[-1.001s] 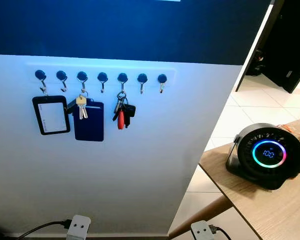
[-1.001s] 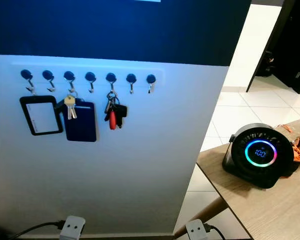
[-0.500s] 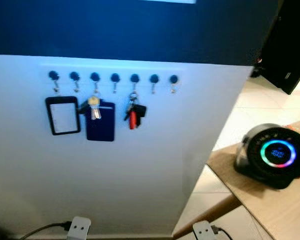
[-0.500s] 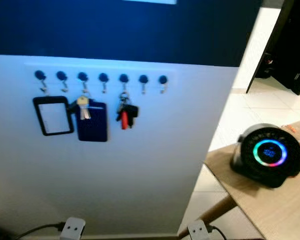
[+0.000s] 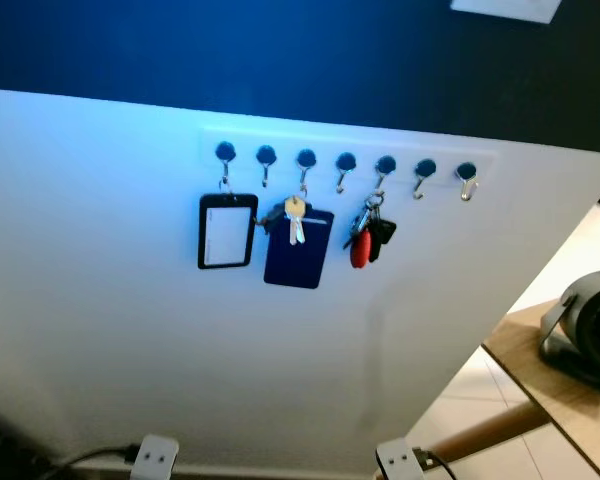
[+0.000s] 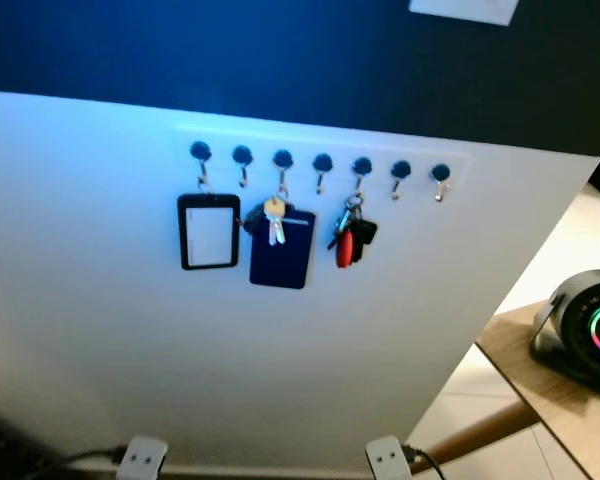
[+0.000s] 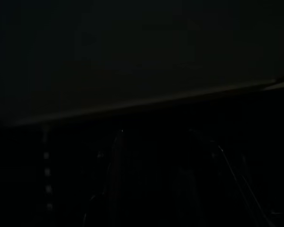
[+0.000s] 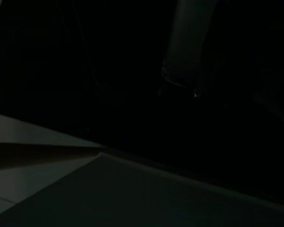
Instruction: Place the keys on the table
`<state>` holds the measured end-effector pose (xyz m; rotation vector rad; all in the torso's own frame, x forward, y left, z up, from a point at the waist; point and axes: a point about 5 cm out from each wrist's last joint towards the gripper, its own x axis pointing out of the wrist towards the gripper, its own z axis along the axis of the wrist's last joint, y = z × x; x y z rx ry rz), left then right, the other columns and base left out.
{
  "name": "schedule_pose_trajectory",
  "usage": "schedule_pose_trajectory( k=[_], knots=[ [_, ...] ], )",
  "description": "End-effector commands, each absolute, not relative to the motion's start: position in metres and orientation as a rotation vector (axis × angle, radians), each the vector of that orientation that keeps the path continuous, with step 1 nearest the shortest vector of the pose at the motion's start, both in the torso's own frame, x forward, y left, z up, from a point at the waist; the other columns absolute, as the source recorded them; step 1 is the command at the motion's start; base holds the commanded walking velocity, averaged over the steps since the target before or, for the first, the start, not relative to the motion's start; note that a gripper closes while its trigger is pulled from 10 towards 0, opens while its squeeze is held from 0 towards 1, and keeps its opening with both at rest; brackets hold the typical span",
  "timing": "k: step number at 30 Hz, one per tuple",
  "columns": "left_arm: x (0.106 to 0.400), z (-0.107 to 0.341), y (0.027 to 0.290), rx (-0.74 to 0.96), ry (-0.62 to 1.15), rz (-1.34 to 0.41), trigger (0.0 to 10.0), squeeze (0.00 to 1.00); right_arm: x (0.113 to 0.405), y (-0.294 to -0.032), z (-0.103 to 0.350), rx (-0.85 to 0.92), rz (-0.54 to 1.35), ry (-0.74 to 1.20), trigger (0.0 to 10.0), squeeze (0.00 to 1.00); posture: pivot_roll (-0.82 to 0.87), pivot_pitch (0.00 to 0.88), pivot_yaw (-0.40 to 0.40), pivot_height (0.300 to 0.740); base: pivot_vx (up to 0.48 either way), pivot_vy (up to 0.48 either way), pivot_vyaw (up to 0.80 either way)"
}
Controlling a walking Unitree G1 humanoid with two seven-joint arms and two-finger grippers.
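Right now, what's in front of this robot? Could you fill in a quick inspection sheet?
Surface: wooden table at the right, corner in view.
Job's things: key bunch with red fob hangs on the fifth hook of the hook rail; gold key hangs on the third.
Clutter: black badge holder, blue card holder, round speaker on the table.
Grippers: wrist views too dark to judge.
Cables: plugged into two white parts of the robot.
Surroundings: white wall panel, tiled floor.

I see a row of hooks [image 5: 345,164] on the white wall panel [image 5: 110,330] carrying a badge holder [image 5: 227,231], a blue card case [image 5: 297,250] and the keys [image 5: 368,232]; a round black device [image 5: 592,330] sits on the wooden table [image 5: 550,395].
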<state>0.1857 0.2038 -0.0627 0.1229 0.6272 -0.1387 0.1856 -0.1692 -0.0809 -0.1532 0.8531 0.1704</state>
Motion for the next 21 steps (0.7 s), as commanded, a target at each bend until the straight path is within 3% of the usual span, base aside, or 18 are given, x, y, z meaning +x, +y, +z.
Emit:
schedule_pose_trajectory(
  k=[1,8,21],
  knots=[
    [0.1818,-0.0648,0.2027,0.135,0.638,-0.159,10.0,0.00,0.1800,-0.1750,-0.0833,-0.150,0.149,0.873,10.0,0.00,0.13,0.061,-0.055,0.740,0.000,-0.480,0.00],
    [0.1816,-0.0643,0.2014,0.138,0.628,-0.162,10.0,0.00,0.1790,-0.1750,-0.0838,-0.152,0.151,0.877,10.0,0.00,0.13,0.057,-0.058,0.740,0.000,-0.480,0.00],
    [0.1824,-0.0650,0.2043,0.113,0.643,-0.137,10.0,0.00,0.1803,-0.1756,-0.0830,-0.155,0.152,0.872,10.0,0.00,0.12,0.048,-0.057,0.740,0.000,0.000,0.00]
  ],
)
